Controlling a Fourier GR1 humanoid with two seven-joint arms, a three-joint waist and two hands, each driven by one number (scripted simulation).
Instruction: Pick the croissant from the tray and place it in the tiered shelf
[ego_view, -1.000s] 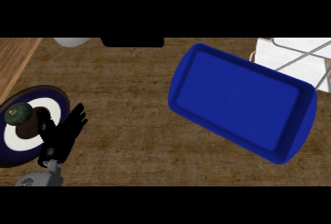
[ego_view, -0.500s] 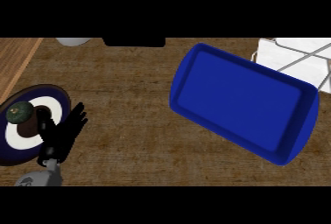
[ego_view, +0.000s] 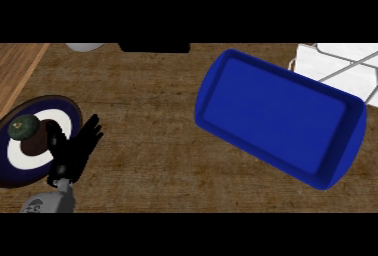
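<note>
nothing moved; left hand (ego_view: 74, 147) rests beside plate (ego_view: 66, 107).

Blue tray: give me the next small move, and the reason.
Probably pause rather than reach: the blue tray shows only bare blue, no croissant. The left hand lies open at the plate, which bears a green thing. The right hand is out of view.

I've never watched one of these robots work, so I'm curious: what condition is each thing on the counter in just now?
Blue tray: flat on the counter, nothing in it.
Plate: carries a green round item.
Left hand: open, fingers up, by the plate's right edge.
White wire shelf: partly visible, top right.
</note>
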